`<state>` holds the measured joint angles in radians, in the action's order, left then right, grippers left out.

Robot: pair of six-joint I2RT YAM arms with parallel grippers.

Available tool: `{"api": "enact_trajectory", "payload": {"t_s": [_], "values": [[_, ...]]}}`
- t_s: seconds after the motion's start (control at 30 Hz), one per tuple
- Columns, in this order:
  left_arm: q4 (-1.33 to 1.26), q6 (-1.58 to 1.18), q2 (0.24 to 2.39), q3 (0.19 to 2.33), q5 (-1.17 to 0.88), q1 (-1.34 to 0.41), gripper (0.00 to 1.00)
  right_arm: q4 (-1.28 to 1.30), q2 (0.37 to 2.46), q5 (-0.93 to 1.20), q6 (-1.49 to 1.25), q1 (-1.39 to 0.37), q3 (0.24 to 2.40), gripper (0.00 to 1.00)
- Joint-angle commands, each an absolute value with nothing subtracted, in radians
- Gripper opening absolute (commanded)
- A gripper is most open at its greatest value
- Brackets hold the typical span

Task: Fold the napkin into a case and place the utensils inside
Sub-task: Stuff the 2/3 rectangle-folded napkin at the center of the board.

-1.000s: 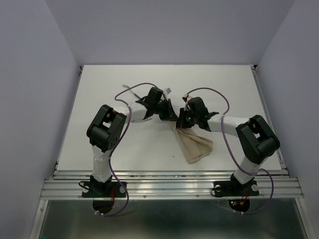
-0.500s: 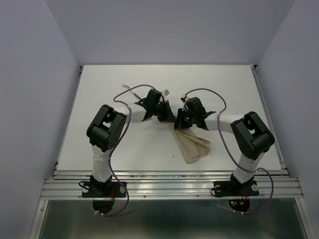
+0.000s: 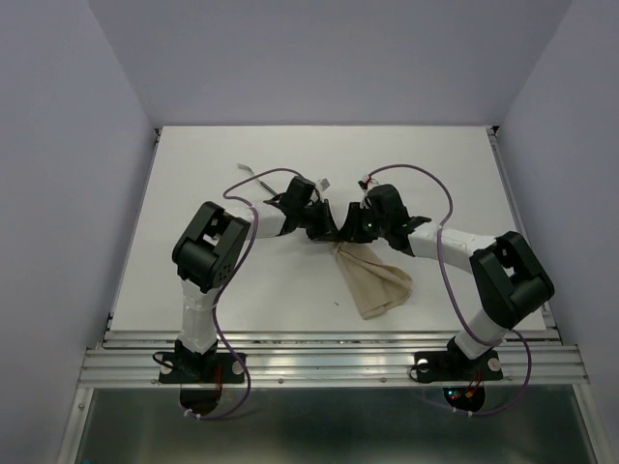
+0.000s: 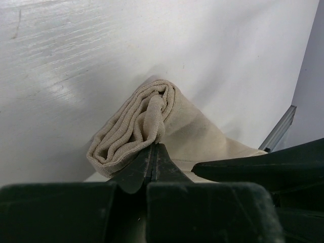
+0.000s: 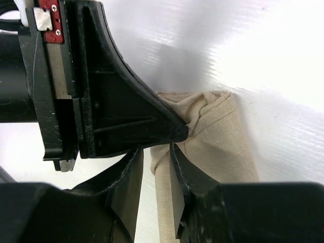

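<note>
The beige napkin lies folded into a long bundle on the white table, running from the middle toward the near right. Its far end is lifted where both grippers meet. My left gripper is shut on a rolled fold of the napkin, with its tips pinching the cloth. My right gripper faces it from the right. Its jaws stand open, with a strip of the napkin loose between the fingers. The left gripper's black finger fills the view just above. A utensil shows on the table behind the left arm.
Purple cables loop over both arms. The table's metal rail runs along the near edge. Lavender walls close in the left, right and back sides.
My right gripper's jaws have parted and let go of the cloth. The right arm's elbow has swung out to the right. The left gripper has kept its hold.
</note>
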<state>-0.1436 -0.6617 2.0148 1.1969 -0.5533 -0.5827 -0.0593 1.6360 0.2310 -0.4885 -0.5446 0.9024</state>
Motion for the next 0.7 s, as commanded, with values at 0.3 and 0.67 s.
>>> {"api": "enact_trajectory", "payload": {"t_s": [0.3,0.67], "values": [[-0.126,-0.643,1.988,1.192,-0.574,-0.594,0.0,0.186,1.56,0.005,-0.272,-0.59,0.94,0.41],[-0.114,-0.64,1.987,1.206,-0.574,-0.594,0.0,0.21,1.555,-0.124,-0.236,-0.69,0.928,0.41]]}}
